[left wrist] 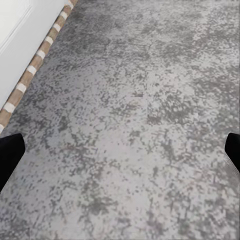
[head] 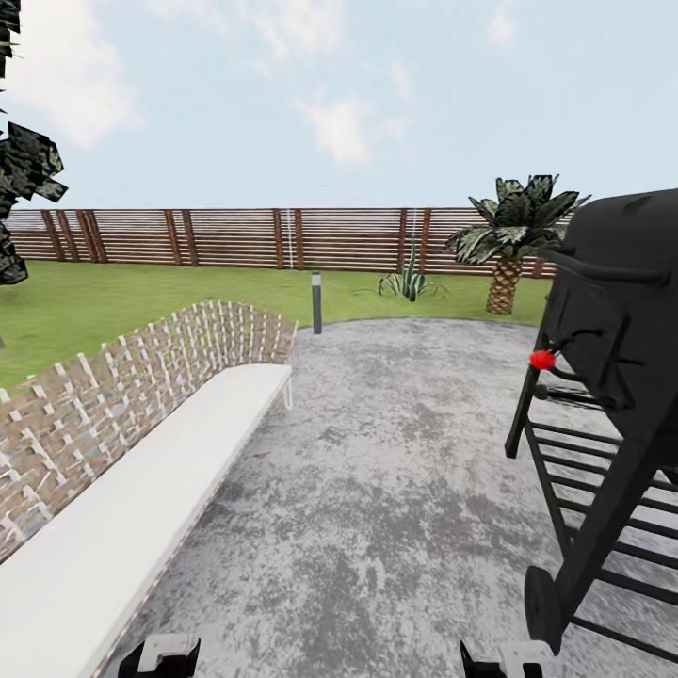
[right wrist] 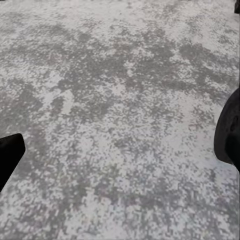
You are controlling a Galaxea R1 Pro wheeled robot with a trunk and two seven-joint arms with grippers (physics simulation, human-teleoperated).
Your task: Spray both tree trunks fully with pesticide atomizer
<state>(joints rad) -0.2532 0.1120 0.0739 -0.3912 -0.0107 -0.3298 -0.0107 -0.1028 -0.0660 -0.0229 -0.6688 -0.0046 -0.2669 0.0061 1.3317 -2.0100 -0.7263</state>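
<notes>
**On the paving, lawn beyond**

The garden's lawn point(head: 113, 301) lies past grey paving point(head: 395, 452), ringed by the slat fence point(head: 235, 235). A scaly palm point(head: 508, 254) stands far right, a black grill point(head: 603, 377) near. Left gripper point(left wrist: 120, 150) and right gripper point(right wrist: 120, 150) hang spread wide, apparently empty, over paving.

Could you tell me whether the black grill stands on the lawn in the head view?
No, the black grill stands on the grey paving, while the lawn lies farther off beside the wooden fence.
</notes>
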